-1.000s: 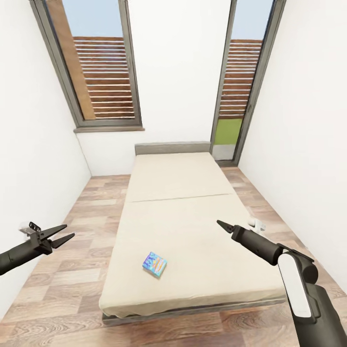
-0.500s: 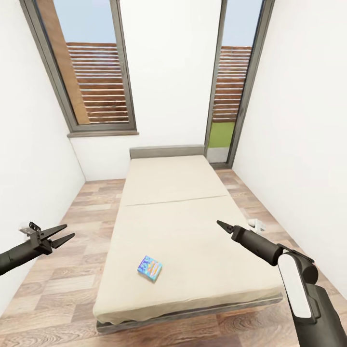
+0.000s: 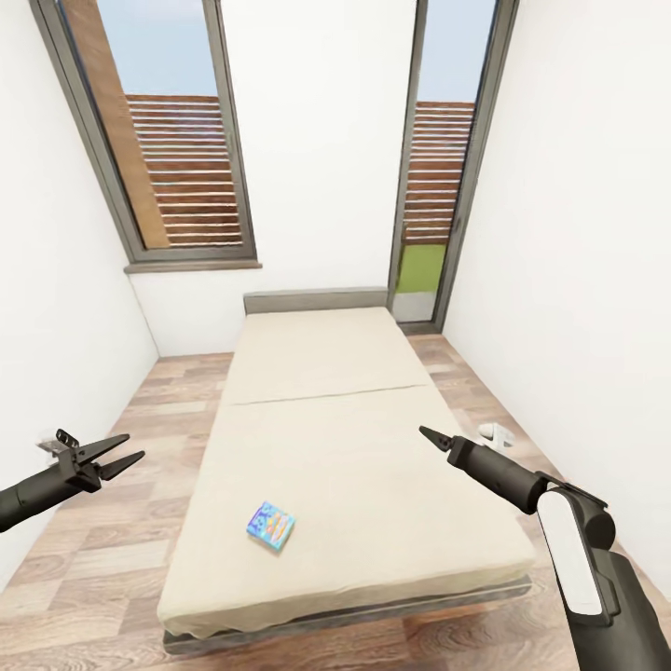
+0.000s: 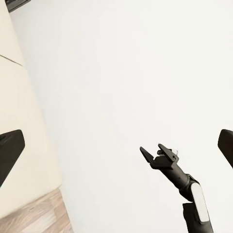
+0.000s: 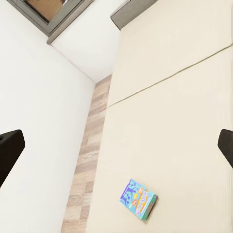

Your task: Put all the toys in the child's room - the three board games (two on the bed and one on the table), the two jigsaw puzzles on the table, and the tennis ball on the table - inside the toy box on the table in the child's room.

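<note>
A small blue board game point(image 3: 270, 527) lies flat on the beige bed point(image 3: 326, 373), near its foot end and left of the middle. It also shows in the right wrist view point(image 5: 138, 199) on the bed point(image 5: 184, 97). My left gripper point(image 3: 133, 446) hangs open over the floor left of the bed, holding nothing. My right gripper point(image 3: 431, 435) hovers open above the bed's right side, well right of the game; the left wrist view shows its fingers apart point(image 4: 153, 148). The table, toy box, jigsaw puzzles and tennis ball are out of view.
White walls close in on both sides, with strips of wood floor point(image 3: 102, 550) along the bed. Tall grey-framed windows point(image 3: 177, 168) stand behind the headboard point(image 3: 315, 300). The small white thing at the bed's right is part of my right gripper's wrist.
The whole head view has shifted, so the bed and the blue game sit further left in the picture. Both grippers keep the same pose and opening.
</note>
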`<state>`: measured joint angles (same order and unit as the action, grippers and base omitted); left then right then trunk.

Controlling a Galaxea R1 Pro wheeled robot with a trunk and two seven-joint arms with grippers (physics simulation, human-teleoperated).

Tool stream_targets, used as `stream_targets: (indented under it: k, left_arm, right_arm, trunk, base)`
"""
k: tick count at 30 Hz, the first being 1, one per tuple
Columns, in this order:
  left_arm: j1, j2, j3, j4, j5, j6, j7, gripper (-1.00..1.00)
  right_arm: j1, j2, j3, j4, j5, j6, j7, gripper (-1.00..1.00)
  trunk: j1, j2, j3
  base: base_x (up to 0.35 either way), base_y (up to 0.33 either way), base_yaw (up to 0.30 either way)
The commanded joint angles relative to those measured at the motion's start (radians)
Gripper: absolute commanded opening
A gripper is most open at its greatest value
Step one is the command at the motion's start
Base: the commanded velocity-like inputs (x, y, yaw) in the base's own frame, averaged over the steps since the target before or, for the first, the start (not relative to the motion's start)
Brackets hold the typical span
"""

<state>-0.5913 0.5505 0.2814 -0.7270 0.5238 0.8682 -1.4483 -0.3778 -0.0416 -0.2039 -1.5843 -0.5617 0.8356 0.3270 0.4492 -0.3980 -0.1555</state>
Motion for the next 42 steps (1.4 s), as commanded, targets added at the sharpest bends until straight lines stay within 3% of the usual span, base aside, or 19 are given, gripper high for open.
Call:
stream_targets:
  k: [1, 18, 30, 42]
  left_arm:
    - [-0.001, 0.000, 0.000, 0.000, 0.001, 0.011, -0.003, 1.00]
    - [-0.001, 0.000, 0.001, 0.000, 0.001, 0.011, -0.003, 1.00]
    - [-0.001, 0.000, 0.001, 0.000, 0.001, 0.011, -0.004, 1.00]
    - [-0.001, 0.000, 0.001, 0.000, 0.001, 0.011, -0.004, 1.00]
  right_arm:
    - [-0.001, 0.000, -0.002, 0.000, 0.003, 0.005, 0.006, 1.00]
    - [-0.001, 0.000, -0.002, 0.000, 0.003, 0.004, 0.006, 1.00]
    - [-0.001, 0.000, 0.000, 0.000, 0.003, 0.004, 0.005, 1.00]
    - [-0.001, 0.001, 0.003, 0.000, 0.005, -0.020, -0.003, 1.00]
  trunk:
    - [0.001, -0.002, 0.000]
    - [0.001, -0.002, 0.028]
    - [0.001, -0.002, 0.047]
    - [0.001, -0.002, 0.050]
  base:
    - [0.080, -0.058, 0.000]
    - [0.140, -0.010, 0.000]
    - [0.217, -0.149, 0.000]
    - [0.135, -0.108, 0.000]
